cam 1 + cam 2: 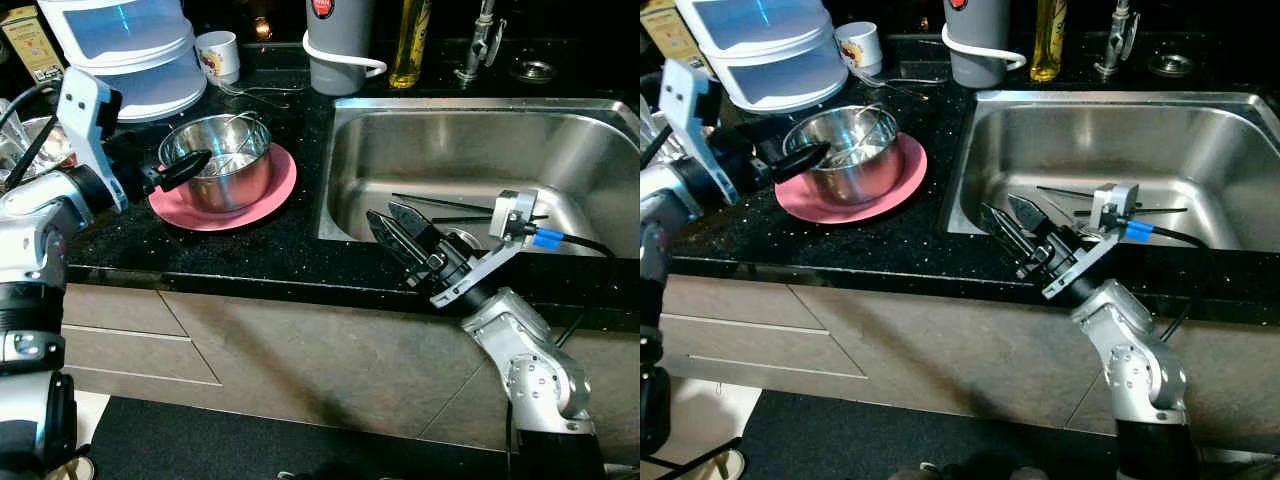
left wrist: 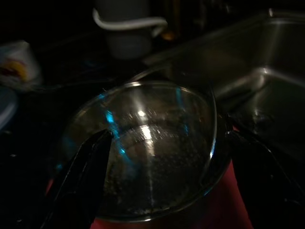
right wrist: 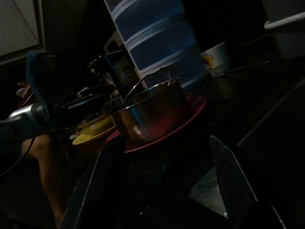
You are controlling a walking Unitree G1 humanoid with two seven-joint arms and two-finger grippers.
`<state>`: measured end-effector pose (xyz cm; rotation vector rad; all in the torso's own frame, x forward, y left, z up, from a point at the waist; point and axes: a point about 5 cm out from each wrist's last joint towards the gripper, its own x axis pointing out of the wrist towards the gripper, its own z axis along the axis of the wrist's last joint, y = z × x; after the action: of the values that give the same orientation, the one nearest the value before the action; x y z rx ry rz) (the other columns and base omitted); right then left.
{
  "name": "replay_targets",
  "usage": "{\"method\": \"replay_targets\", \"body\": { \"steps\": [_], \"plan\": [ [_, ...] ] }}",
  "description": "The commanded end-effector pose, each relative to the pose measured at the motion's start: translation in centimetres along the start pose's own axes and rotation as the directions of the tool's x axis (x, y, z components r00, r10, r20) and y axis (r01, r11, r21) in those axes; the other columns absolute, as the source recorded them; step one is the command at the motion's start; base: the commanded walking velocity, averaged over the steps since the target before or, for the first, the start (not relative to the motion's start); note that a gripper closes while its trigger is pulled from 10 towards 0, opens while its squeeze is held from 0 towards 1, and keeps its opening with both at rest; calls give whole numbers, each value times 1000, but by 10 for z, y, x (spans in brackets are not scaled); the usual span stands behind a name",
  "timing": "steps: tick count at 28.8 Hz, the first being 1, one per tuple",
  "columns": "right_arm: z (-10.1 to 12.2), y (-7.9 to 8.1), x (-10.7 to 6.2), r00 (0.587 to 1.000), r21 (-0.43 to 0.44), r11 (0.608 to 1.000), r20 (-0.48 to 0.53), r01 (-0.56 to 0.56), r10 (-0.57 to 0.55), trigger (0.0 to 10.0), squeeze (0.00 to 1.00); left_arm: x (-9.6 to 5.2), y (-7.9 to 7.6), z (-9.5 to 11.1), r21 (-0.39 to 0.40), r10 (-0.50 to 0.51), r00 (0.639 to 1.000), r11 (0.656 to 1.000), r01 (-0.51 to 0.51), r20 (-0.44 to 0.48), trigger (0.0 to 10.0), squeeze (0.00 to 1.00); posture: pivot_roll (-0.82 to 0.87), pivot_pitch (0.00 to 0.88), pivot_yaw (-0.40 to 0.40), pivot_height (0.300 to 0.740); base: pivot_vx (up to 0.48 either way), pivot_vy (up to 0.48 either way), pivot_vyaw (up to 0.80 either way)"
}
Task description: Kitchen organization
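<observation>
A steel pot (image 1: 222, 160) with a thin wire handle stands on a pink plate (image 1: 275, 195) on the black counter (image 1: 250, 250). My left gripper (image 1: 185, 170) is open at the pot's left rim. In the left wrist view the pot (image 2: 152, 148) lies just ahead between the spread fingers (image 2: 81, 181). My right gripper (image 1: 398, 228) is open and holds nothing. It hovers over the near left corner of the steel sink (image 1: 600, 120) and points left toward the pot (image 3: 150, 112).
Dark sticks (image 1: 450, 205) lie in the sink. A stack of white-and-blue containers (image 1: 130, 45), a mug (image 1: 218, 55), a grey jug with a white handle (image 1: 338, 45), an oil bottle (image 1: 410, 42) and the tap (image 1: 480, 40) line the back. Dishes (image 1: 40, 140) crowd the far left.
</observation>
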<state>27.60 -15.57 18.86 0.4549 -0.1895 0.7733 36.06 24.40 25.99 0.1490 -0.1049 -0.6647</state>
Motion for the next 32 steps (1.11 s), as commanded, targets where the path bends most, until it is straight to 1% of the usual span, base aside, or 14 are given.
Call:
{"method": "replay_targets", "body": {
  "steps": [1,4,7,10,12,13,17,18,19,20,23,24,28,32],
  "plan": [
    [1,2,-3,1000,-7,1000,-8,8,-8,10000,0,-1,3,-1,33,-26,998,999,28,-59,10000,0,-117,92,25,740,0,0,0],
    [2,3,-3,1000,-7,1000,-8,11,-11,10000,0,0,5,-4,36,-34,995,999,38,-96,10000,0,-119,95,26,740,0,0,0],
    [2,4,-4,1000,-8,1000,-8,15,-15,10000,0,1,6,-7,52,-66,983,996,75,-170,10000,0,-121,102,28,740,0,0,0],
    [2,4,-4,1000,-8,1000,-8,16,-16,10000,0,2,7,-8,56,-76,977,995,88,-201,10000,0,-121,104,29,740,0,0,0],
    [2,5,-4,1000,-8,1000,-9,18,-18,10000,0,2,7,-9,76,-98,962,990,121,-253,10000,0,-119,106,29,740,0,0,0],
    [2,5,-4,1000,-8,1000,-9,18,-18,10000,0,2,7,-9,76,-98,962,990,121,-253,10000,0,-119,106,29,740,0,0,0],
    [1,6,-4,1000,-7,1000,-15,23,-23,10000,0,4,6,-4,129,-152,930,970,205,-334,10000,0,-114,108,30,740,0,0,0],
    [1,6,-4,1000,-6,1000,-14,24,-24,10000,0,5,5,-4,133,-169,923,965,226,-345,4078,0,-110,107,31,740,0,0,0],
    [1,6,-4,1000,-6,1000,-14,24,-24,10000,0,5,5,-4,133,-169,923,965,226,-345,4078,0,-110,107,31,740,0,0,0],
    [0,6,-4,1000,-4,1000,-14,25,-25,10000,0,4,3,-3,141,-194,908,955,262,-371,0,0,-109,108,34,740,0,0,0],
    [-1,6,-3,1000,-2,1000,-12,29,-29,10000,0,3,-3,-1,159,-253,865,924,349,-433,0,0,-104,105,35,740,0,0,0],
    [-1,6,-3,1000,-2,1000,-12,29,-29,10000,0,3,-3,-1,159,-253,865,924,349,-433,0,0,-104,105,35,740,0,0,0],
    [-2,6,-2,999,-1,999,-9,35,-35,10000,0,4,-7,7,181,-290,836,893,412,-466,0,0,-99,103,37,740,0,0,0],
    [-3,5,-1,999,2,999,-8,38,-38,10000,0,3,-7,15,207,-297,823,875,438,-485,0,0,-90,99,38,740,0,0,0]
  ]
}}
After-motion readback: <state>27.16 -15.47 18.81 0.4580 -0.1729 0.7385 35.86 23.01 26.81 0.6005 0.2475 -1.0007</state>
